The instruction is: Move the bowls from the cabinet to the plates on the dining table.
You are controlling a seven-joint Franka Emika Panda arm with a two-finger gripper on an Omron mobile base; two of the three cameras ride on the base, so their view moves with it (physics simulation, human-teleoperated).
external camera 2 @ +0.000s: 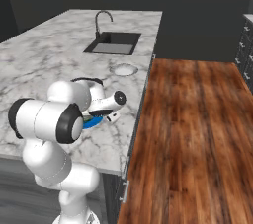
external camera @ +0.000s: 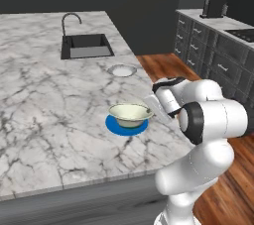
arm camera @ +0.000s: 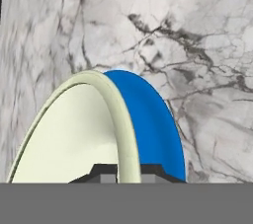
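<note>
Claw [arm camera: 128,172] pinched on bowl [external camera: 130,113] rim, bottom of hand view. Bowl over blue plate [external camera: 115,127], middle of marble tabletop [external camera: 44,115]. Hard, slick, likely breakable; thin rim easiest to hold.

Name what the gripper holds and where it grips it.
The gripper holds a cream bowl by its rim, one finger inside and one outside, over a blue plate.
</note>
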